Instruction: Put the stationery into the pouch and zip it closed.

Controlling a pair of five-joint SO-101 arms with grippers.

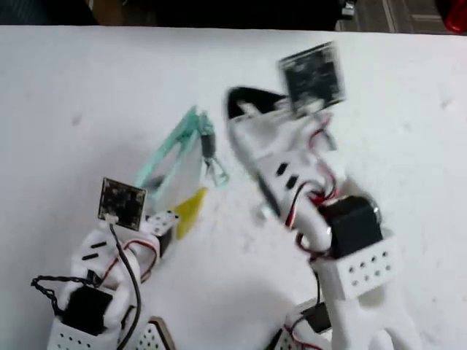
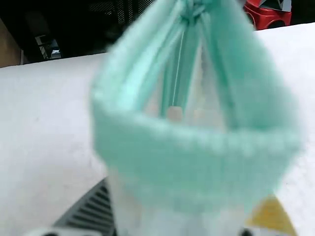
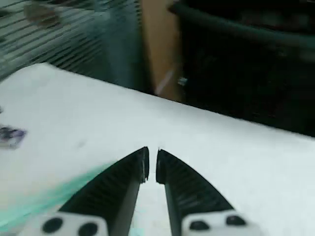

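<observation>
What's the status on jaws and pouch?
Left jaws clamped on pouch end. Right jaws shut, empty, beside it. Pouch unzipped, mouth gaping. Nothing blocking it.

On the white tabletop [image 1: 87,87], a mint-green-edged translucent pouch [image 1: 175,157] lies left of centre, slanting from 7 o'clock up to 1 o'clock. A dark tab with a small loop [image 1: 211,154] sits at its 3 o'clock edge. The left gripper [image 1: 182,206], white with a yellow jaw, meets the pouch's 6 o'clock corner. The black-tipped right gripper [image 1: 244,100] is near the pouch's 2 o'clock.
</observation>
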